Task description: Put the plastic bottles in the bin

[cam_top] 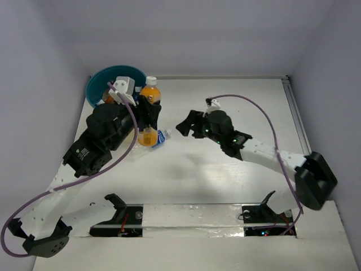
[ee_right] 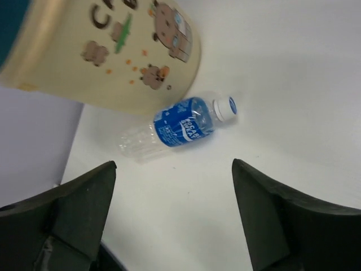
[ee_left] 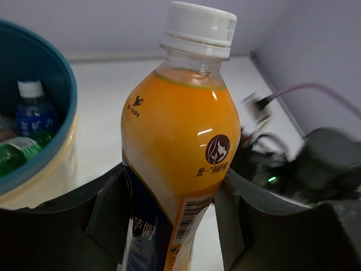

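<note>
My left gripper [cam_top: 149, 110] is shut on an orange bottle [cam_top: 150, 94] with a white cap, held upright off the table just right of the bin [cam_top: 100, 80]. In the left wrist view the fingers [ee_left: 107, 209] clamp the bottle [ee_left: 180, 135] at its waist. The bin's teal rim [ee_left: 62, 84] shows at left, with a blue-labelled bottle [ee_left: 32, 113] and a green one [ee_left: 14, 153] inside. Another blue-labelled bottle [cam_top: 163, 136] lies on the table below the held one. My right gripper [cam_top: 189, 125] is open and empty, facing that bottle [ee_right: 183, 127] from a short way off.
The bin's cream outer wall with cartoon bears [ee_right: 113, 51] stands right behind the lying bottle. Grey walls close the table at the back and both sides. A purple cable [cam_top: 254, 104] loops over the right arm.
</note>
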You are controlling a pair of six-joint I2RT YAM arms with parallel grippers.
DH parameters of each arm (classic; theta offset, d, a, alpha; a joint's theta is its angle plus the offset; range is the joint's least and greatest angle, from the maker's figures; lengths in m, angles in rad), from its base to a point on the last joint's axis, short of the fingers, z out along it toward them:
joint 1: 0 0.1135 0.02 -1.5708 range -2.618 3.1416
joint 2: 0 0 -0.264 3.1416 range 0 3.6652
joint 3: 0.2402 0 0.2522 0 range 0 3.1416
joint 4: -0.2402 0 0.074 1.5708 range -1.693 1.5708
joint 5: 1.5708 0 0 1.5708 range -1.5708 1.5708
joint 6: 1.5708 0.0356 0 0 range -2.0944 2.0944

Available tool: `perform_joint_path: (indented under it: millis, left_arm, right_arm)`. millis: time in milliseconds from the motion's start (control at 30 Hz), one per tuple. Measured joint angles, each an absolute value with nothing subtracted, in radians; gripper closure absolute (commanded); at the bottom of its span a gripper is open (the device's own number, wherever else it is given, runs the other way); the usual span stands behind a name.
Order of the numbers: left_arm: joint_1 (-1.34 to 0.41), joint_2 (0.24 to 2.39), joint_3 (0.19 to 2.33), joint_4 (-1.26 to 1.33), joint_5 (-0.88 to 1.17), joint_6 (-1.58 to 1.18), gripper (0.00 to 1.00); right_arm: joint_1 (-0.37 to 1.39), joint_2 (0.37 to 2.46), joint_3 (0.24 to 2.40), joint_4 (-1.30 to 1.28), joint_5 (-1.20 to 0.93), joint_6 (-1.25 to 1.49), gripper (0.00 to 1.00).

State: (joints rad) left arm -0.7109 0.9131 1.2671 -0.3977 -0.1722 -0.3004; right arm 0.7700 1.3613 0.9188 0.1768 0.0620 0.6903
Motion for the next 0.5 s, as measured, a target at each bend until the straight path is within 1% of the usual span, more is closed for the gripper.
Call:
perform_joint_path:
  millis: [67, 233, 400, 500]
  left_arm:
    - [-0.704, 0.913, 1.316, -0.389, -0.21, -0.305, 0.57]
    - [-0.676, 0.933, 1.398, -0.332, -0.324, -0.297, 0.57]
    - [-0.611, 0.947, 1.406, -0.245, -0.424, -0.277, 0.55]
    - [-0.534, 0.982, 1.425, -0.214, -0.424, -0.267, 0.54]
  right_arm:
    - [0.786, 1.462, 0.95, 0.183, 0.057, 0.723, 0.05]
    - [0.841, 1.68, 1.05, 0.195, 0.056, 0.824, 0.01]
    - [0.861, 1.795, 1.086, 0.22, 0.08, 0.933, 0.0]
    - [0.86, 1.848, 1.118, 0.218, 0.098, 0.982, 0.0]
